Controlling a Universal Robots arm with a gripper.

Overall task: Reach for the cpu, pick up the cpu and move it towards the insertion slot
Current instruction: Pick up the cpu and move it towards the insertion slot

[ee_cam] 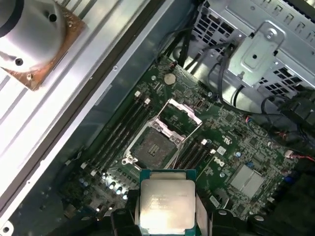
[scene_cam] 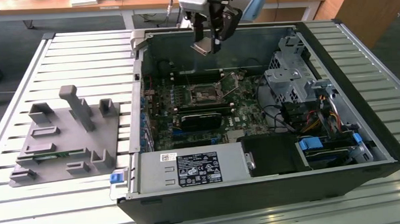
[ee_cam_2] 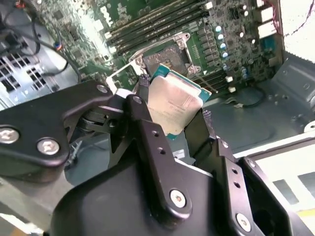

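Note:
My gripper (scene_cam: 207, 41) hangs over the far part of the open computer case (scene_cam: 361, 84), shut on the cpu (scene_cam: 202, 47). In the second wrist view the cpu (ee_cam_2: 173, 105) shows its silver top plate and green rim, tilted and clamped between the two black fingers (ee_cam_2: 142, 101) of the gripper (ee_cam_2: 174, 112). The first wrist view has the cpu (ee_cam: 167, 201) at the gripper (ee_cam: 167, 216). The insertion slot (scene_cam: 204, 95) lies below on the motherboard with its metal frame flipped open. Its dark centre is bare in both wrist views (ee_cam_2: 170, 56) (ee_cam: 152, 147). The cpu is above the slot and apart from it.
A silver drive cage (scene_cam: 289, 80) and cables line the case on the exterior view's right. A power supply (scene_cam: 189, 169) sits at the near wall. A grey fixture (scene_cam: 59, 143) holding a green strip (scene_cam: 50, 158) stands on the slatted table. A round metal part (ee_cam: 29, 39) rests on the slats.

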